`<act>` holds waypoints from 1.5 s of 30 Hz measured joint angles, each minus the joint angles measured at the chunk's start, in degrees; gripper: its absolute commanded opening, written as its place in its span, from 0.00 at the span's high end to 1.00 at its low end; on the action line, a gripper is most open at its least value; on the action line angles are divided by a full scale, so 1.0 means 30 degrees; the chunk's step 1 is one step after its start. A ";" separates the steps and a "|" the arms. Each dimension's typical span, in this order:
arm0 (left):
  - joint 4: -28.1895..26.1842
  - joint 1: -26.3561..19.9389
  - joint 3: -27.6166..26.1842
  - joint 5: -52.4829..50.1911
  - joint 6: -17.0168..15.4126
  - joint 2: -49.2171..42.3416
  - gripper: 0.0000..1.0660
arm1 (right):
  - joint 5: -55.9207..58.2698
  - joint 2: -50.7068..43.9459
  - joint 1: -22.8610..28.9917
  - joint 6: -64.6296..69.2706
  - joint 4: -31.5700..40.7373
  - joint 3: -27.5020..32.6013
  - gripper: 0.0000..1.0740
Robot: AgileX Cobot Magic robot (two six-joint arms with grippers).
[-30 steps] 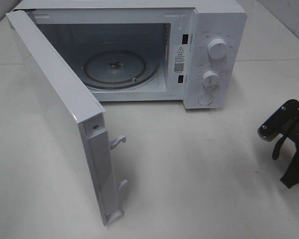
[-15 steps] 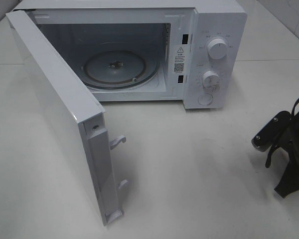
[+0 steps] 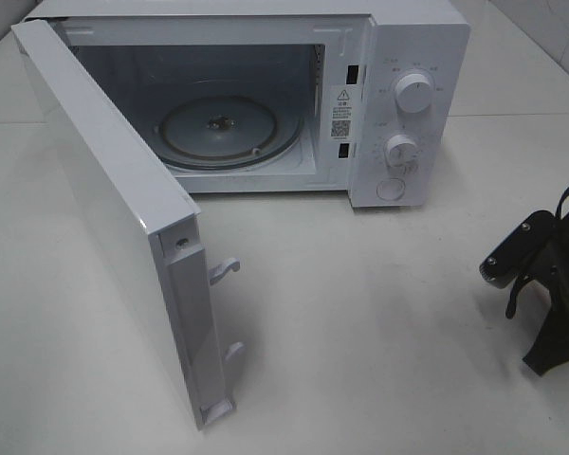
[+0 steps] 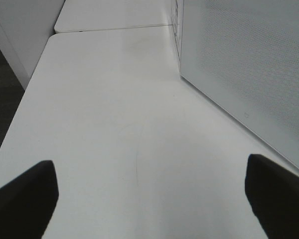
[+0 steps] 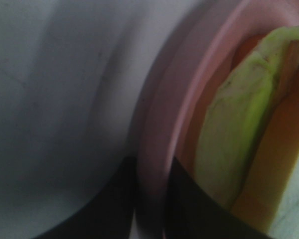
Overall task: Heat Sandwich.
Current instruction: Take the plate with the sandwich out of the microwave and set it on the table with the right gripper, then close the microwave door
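White microwave oven point(image 3: 398, 104) on white desk point(image 3: 379, 313), door point(image 3: 114, 218) swung wide, round glass turntable point(image 3: 229, 131) bare. Left gripper point(image 4: 149, 199) low over desk beside door, fingers point(image 4: 25, 194) spread wide, holding nothing. Right gripper point(image 5: 152, 199) at desk's right edge, fingers astride rim of round pink plate point(image 5: 159, 129); firm grip or loose, cannot tell. Small stacked sandwich point(image 5: 239, 134), green and orange layers, on that plate.

Microwave point(image 3: 266, 95) — warning sticker point(image 3: 341, 111), probably QR code — print too small to read.
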State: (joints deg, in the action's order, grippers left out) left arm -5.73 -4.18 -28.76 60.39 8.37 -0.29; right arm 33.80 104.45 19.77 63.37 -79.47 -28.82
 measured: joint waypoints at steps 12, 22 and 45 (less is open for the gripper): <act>0.0000 0.0000 0.0000 0.0000 0.0000 0.0000 0.11 | 0.0115 -0.3380 0.0000 -0.1700 0.3820 0.0038 0.36; 0.0000 0.0000 0.0000 0.0000 0.0000 0.0000 0.11 | 0.0172 -0.7678 0.0000 -0.6990 0.9950 0.0076 0.35; 0.0000 0.0000 0.0000 0.0000 0.0000 0.0000 0.11 | 0.7754 -1.9213 0.0000 -1.6711 2.1505 -0.3380 0.29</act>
State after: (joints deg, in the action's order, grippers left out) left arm -5.73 -4.18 -28.76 60.39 8.37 -0.29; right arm 57.07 46.81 19.77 13.24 -14.95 -38.96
